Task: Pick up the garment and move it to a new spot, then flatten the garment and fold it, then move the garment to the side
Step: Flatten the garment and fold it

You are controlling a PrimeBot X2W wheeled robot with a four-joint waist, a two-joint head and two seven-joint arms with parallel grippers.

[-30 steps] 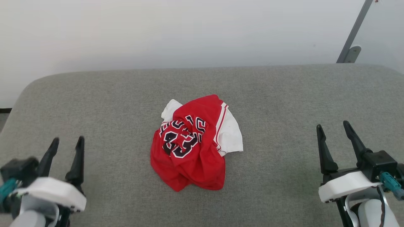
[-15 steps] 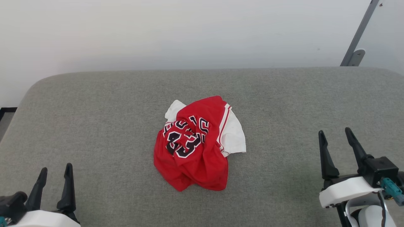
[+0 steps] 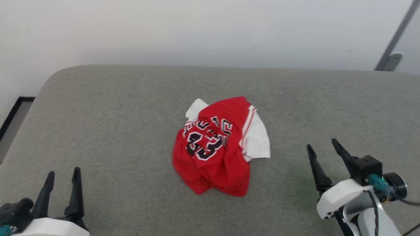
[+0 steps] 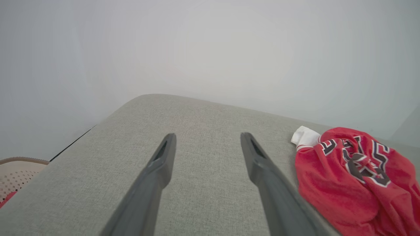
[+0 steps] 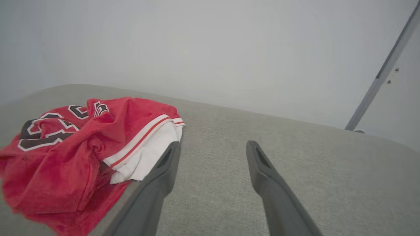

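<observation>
The garment point(image 3: 220, 147) is a red shirt with white sleeves and black "23" lettering, lying crumpled in a heap in the middle of the grey cushioned surface point(image 3: 115, 114). My left gripper point(image 3: 64, 172) is at the lower left, open and empty, far from the heap. In the left wrist view the garment point(image 4: 354, 177) lies to the right of the open left gripper point(image 4: 208, 136). My right gripper point(image 3: 321, 144) stands open to the right of the heap, apart from it. In the right wrist view the right gripper point(image 5: 213, 144) has its left finger near the white sleeve of the garment point(image 5: 75, 147).
A pale wall rises behind the surface. A slanted grey metal bar point(image 3: 393, 42) stands at the back right. The surface's rounded left edge drops to a strip of floor point(image 3: 13, 118). A beige patterned thing point(image 4: 16, 173) lies beyond that edge.
The head camera has shifted, so the scene sits further right. My left gripper has dropped lower in the view. My right gripper has moved left, closer to the garment. Both stay open.
</observation>
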